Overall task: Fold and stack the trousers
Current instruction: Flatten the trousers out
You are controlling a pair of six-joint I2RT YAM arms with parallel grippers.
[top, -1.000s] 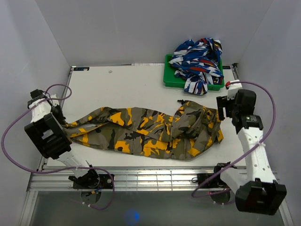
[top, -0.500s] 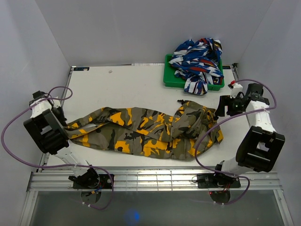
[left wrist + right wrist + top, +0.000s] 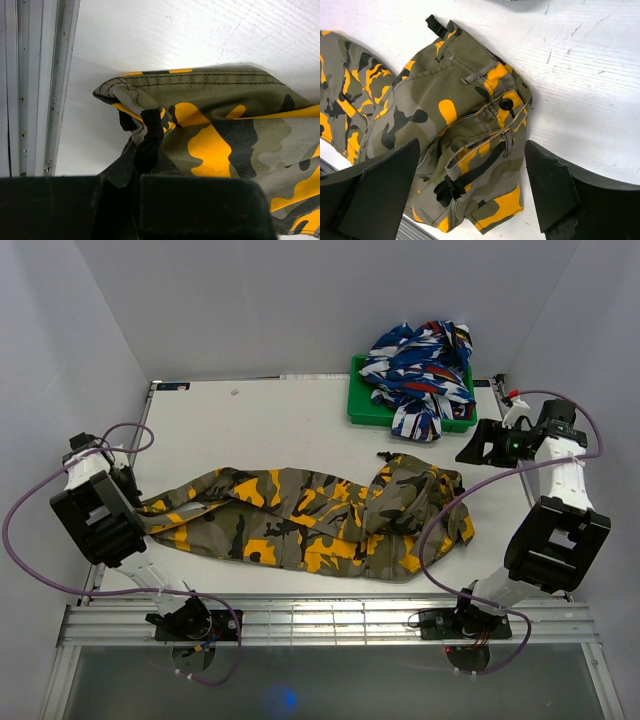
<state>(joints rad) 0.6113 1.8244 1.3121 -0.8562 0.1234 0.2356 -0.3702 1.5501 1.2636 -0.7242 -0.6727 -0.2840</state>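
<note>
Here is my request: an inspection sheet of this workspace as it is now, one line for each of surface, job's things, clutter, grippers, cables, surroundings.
Surface: white table, fine scratches visible in the wrist views.
Job's things: the trousers lie lengthwise across the table, crumpled, waist end to the right, not folded.
Clutter: green bin at the far right, heaped with blue, white and red cloth.
Grippers: left gripper shut on the trousers' leg end; right gripper open, holding nothing, beside the waist end.
Cables: purple cables loop at both arms; the right loop crosses the waist end in the top view.
Surroundings: white walls; metal rail at the near edge.
</note>
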